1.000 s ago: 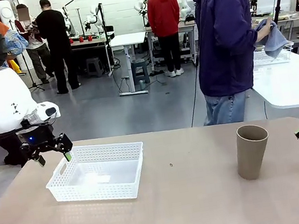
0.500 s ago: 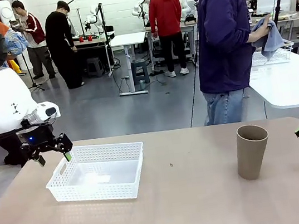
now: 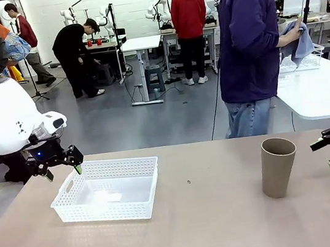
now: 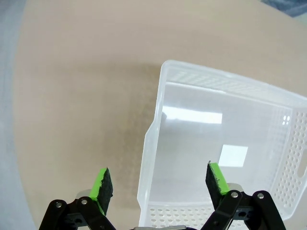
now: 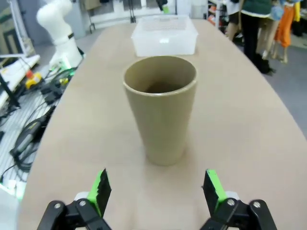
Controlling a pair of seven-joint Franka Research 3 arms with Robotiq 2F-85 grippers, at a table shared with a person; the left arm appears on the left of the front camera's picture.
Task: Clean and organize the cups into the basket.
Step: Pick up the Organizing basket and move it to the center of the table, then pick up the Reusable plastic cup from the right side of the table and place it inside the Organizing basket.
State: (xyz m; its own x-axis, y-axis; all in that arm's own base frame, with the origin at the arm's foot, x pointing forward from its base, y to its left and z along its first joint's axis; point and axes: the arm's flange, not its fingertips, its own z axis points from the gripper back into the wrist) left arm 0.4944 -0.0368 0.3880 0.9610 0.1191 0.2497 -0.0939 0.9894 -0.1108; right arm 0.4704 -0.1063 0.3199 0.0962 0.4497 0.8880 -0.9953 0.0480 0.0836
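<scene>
As the right jaws, apart and empty, have edged nearer the cup (image 3: 278, 167), we expect a grasp next; left jaws, also apart, wait far from it.

This is a robotics lab. The white left arm (image 3: 3, 120) works at 9 o'clock over a tan table (image 3: 216, 215). White benches (image 3: 140, 43) stand at 12 and 2 o'clock with people (image 3: 190, 26) at them, on a bare grey floor (image 3: 120, 117). Cables (image 5: 33, 124) trail beside the table.
</scene>
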